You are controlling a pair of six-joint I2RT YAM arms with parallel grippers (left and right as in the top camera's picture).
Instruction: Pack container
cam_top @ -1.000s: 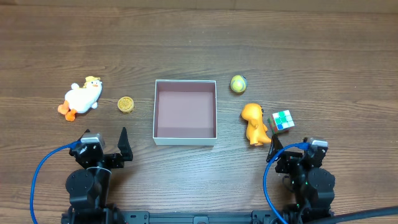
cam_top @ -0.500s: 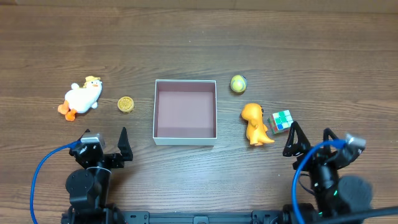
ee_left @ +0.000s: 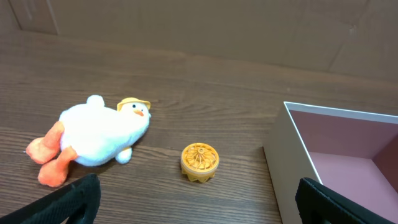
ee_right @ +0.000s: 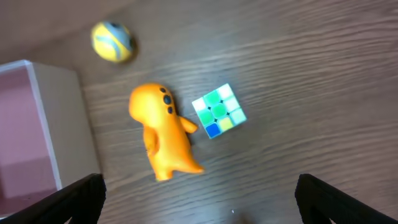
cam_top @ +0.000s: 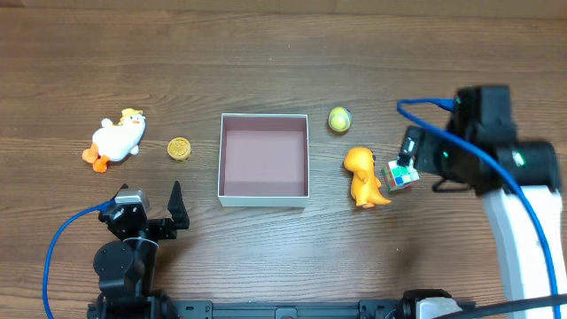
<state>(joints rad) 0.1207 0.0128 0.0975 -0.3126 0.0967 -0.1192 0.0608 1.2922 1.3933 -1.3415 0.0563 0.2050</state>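
Overhead, the shallow square white-walled container (cam_top: 263,159) with its pinkish-brown floor sits empty at the middle of the dark wooden tabletop (cam_top: 283,53), a spot that looks chosen so either arm can reach it. Nothing is packed yet. Left of the container lie a white plush duck with orange feet (cam_top: 115,139) and, nearer the container, a small yellow ridged disc (cam_top: 180,149). Right of it lie a yellow-green ball (cam_top: 339,119), an orange plastic dinosaur (cam_top: 364,175) and, farther from the container, a multicoloured puzzle cube (cam_top: 401,173). The right pincer (ee_right: 199,196) hangs above the cube and dinosaur with its fingers spread wide and holding nothing, which I read as lining up a first pick on that side. The left pincer (ee_left: 198,202) sits low, in front of the container and to its left. Its fingers are likewise apart and empty, facing the duck and disc, and it appears parked while the other arm works.
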